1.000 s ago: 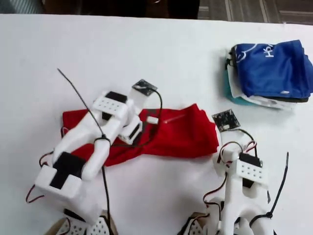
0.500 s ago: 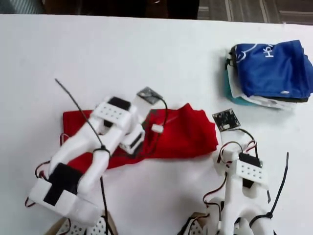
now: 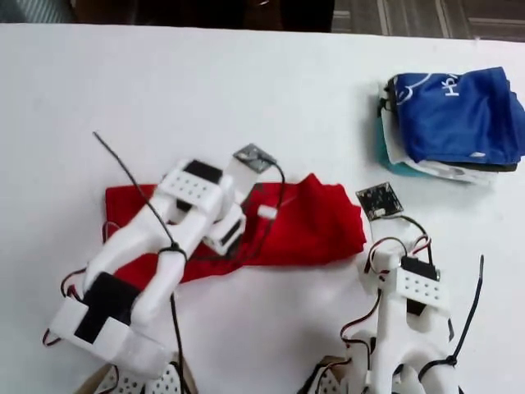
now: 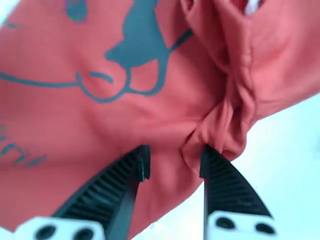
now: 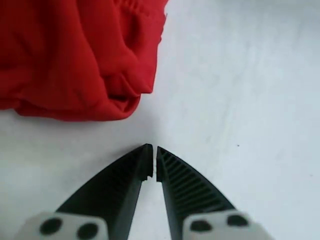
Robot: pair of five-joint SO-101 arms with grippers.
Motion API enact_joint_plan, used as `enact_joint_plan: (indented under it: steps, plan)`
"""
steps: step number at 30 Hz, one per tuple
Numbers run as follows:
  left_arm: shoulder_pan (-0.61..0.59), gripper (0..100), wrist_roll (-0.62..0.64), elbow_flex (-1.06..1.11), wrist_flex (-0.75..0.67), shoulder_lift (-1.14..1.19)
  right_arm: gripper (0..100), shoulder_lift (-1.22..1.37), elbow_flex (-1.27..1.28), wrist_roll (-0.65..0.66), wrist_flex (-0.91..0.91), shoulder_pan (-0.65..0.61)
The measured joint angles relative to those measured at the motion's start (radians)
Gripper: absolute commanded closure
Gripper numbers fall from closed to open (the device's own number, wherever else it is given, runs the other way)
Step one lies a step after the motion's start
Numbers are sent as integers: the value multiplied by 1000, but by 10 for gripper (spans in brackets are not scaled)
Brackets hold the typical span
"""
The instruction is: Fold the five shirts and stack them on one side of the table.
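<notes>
Straddling a red shirt (image 4: 75, 115) fold, perhaps touching: left pincer (image 4: 173, 155).

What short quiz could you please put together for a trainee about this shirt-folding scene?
1. True or false: the right end effector is shut.
2. Which one sits over the red shirt? A: left end effector; B: right end effector.
3. Fill in: the top shirt of the stack is ____.
Key: 1 true; 2 A; 3 blue.
</notes>
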Motion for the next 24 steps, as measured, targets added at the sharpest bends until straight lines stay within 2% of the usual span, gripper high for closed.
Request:
enact_joint_plan:
  steps: [4,7,11,16,20,24]
  plan:
    - [2,812,2,-110,106,0,978,-2,-23,-8,21,0]
    - [-15,812,0,-187,175,0,978,-2,-141,-15,129,0]
    - [-123,812,0,-255,198,9,978,9,-359,-103,250,-14]
    - [-333,812,2,-245,129,11,978,129,-591,-124,311,-176]
    - [-456,812,-15,-227,58,11,978,284,-695,-129,313,-322]
    - [-563,812,-20,-173,-17,11,978,433,-752,-129,313,-370]
